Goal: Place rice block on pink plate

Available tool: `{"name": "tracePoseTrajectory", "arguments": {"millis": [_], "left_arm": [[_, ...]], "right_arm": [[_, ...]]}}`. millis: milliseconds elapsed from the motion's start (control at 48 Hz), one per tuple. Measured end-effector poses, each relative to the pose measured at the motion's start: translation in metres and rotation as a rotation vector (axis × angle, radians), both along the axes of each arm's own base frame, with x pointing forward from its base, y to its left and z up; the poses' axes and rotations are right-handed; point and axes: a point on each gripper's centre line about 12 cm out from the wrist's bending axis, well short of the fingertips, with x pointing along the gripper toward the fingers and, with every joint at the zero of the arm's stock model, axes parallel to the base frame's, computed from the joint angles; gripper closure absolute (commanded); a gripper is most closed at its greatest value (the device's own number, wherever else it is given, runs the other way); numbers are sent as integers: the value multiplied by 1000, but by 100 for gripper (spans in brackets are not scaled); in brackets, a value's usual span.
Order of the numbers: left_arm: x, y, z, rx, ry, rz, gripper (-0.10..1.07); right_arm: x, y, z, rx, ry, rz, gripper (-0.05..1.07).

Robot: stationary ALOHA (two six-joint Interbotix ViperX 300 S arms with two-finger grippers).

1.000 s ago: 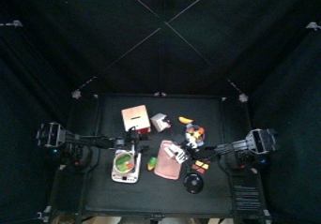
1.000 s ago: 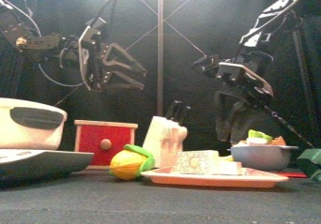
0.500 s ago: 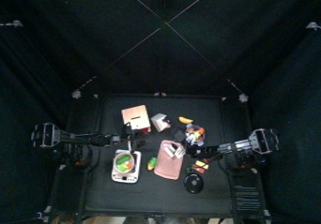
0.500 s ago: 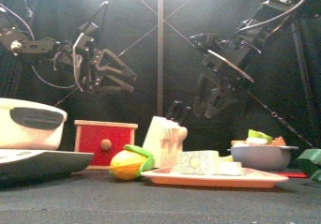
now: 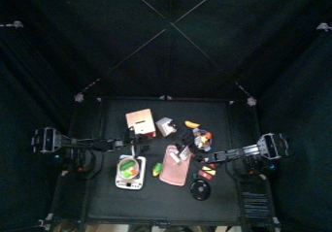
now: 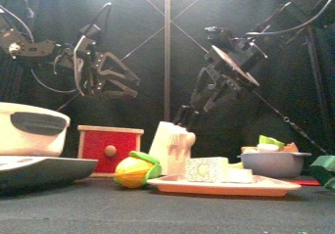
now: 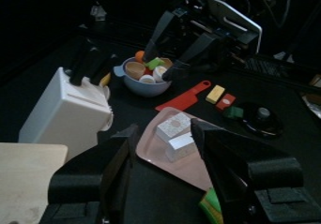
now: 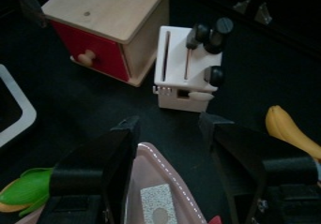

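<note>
Pink plate (image 6: 222, 186): oblong, rounded corners; set at lower centre-right of the front view, on the black table (image 6: 157, 213). In the top view it lies at centre of the table, between the white scale-like tray and the dark round item.

Rice block (image 6: 206, 169): pale speckled cube, seen resting on the pink plate in the front view, a second pale block touching it at its right. In the left wrist view, two pale blocks are shown on the plate, at frame centre. The placement is judged already made; nothing of the task appears left but clearing the arms.

Right gripper (image 8: 175, 134): raised above the plate, upper right of centre in the front view. Jaws parted, nothing held between them; the plate's far end is seen in the gap.

Left gripper (image 7: 170, 139): held high at upper left of the front view, well apart from the plate. Jaws spread wide, empty.

Other items, not of the task:
- red-fronted wooden box (image 6: 110, 148), lower left of centre
- white knife block (image 6: 171, 145), just behind the plate
- bowl of mixed toy food (image 6: 276, 160), lower right
- yellow-green fruit piece (image 6: 135, 169), touching the plate's left end as seen from the front; true contact cannot be told.
</note>
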Motion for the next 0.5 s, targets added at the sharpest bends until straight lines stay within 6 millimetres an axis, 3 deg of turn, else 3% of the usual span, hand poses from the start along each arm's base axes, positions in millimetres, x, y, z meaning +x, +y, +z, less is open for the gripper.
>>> {"name": "tracePoseTrajectory", "arguments": {"millis": [188, 500], "left_arm": [[-2, 0, -3, -5, 7, 0, 12], [-6, -1, -6, -7, 17, 4, 12]], "right_arm": [[-14, -11, -7, 74, 24, -187, 15], [-10, 2, -5, 92, 18, -161, 15]]}}
